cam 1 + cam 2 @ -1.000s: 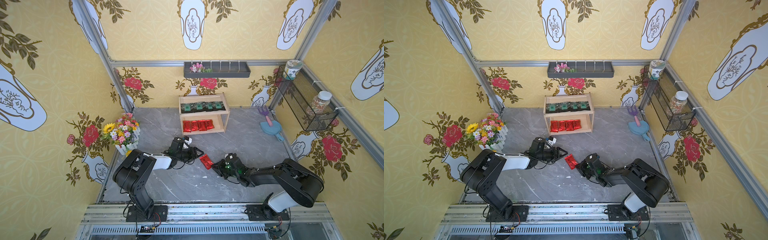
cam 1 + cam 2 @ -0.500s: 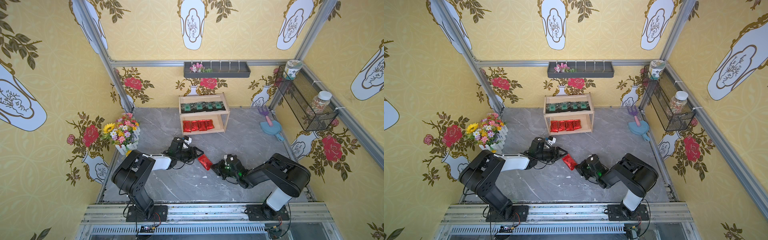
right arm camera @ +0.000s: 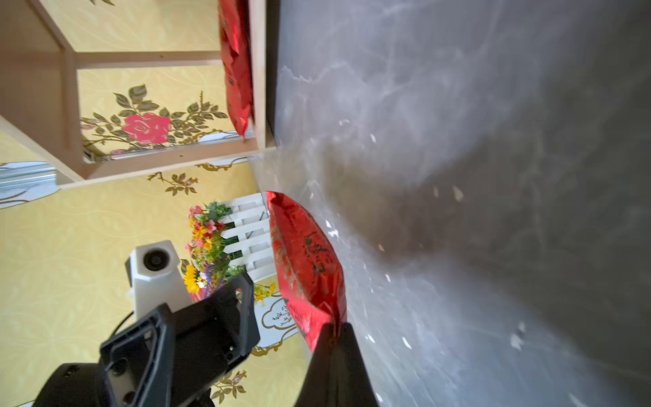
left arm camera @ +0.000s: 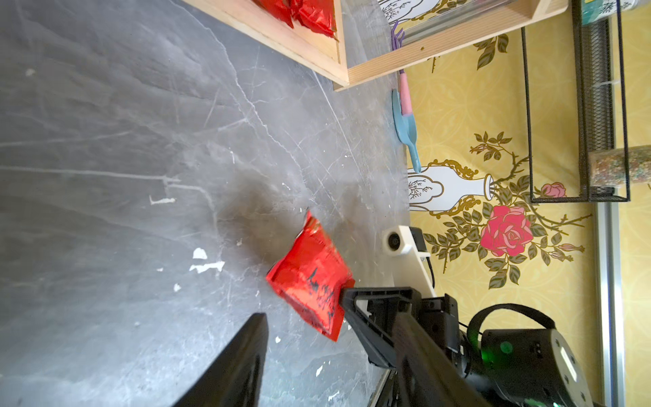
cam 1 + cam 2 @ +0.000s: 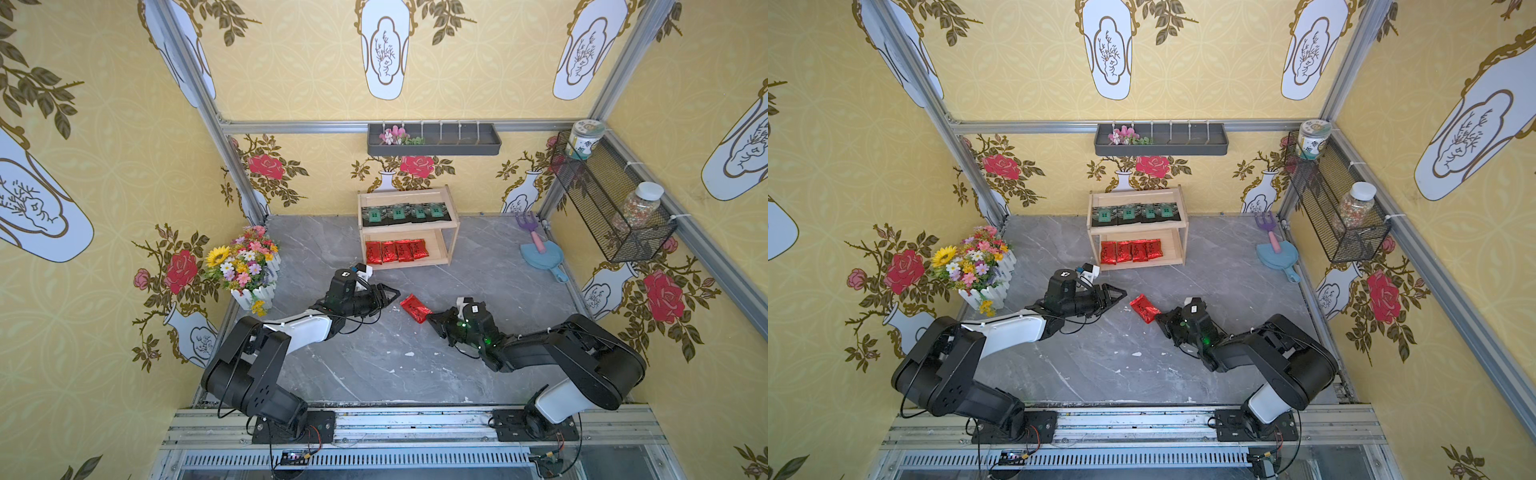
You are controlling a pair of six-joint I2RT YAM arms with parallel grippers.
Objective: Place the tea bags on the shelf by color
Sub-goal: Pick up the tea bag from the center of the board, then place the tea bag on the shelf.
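The shelf (image 5: 452, 245) stands at the back with several black tea bags (image 5: 405, 213) on its top tier and several red ones (image 5: 397, 251) on the lower tier. A loose red tea bag (image 5: 415, 308) (image 5: 1144, 308) hangs tilted just above the grey floor. My right gripper (image 5: 432, 319) (image 3: 334, 327) is shut on its near edge; the bag (image 3: 306, 260) sticks out beyond the fingertips. My left gripper (image 5: 392, 294) (image 4: 303, 306) stands open close to the left of the bag (image 4: 310, 278), apart from it, nothing between its fingers.
A flower box (image 5: 245, 266) sits at the left wall. A blue scoop (image 5: 540, 255) with a pink-handled rake lies at the back right. A wire basket (image 5: 611, 208) with jars and a grey wall tray (image 5: 434, 141) hang above the floor.
My right gripper has shut on the red tea bag's edge and raised it slightly off the floor. The right arm's elbow has shifted. The left arm has risen a little and shifted slightly.
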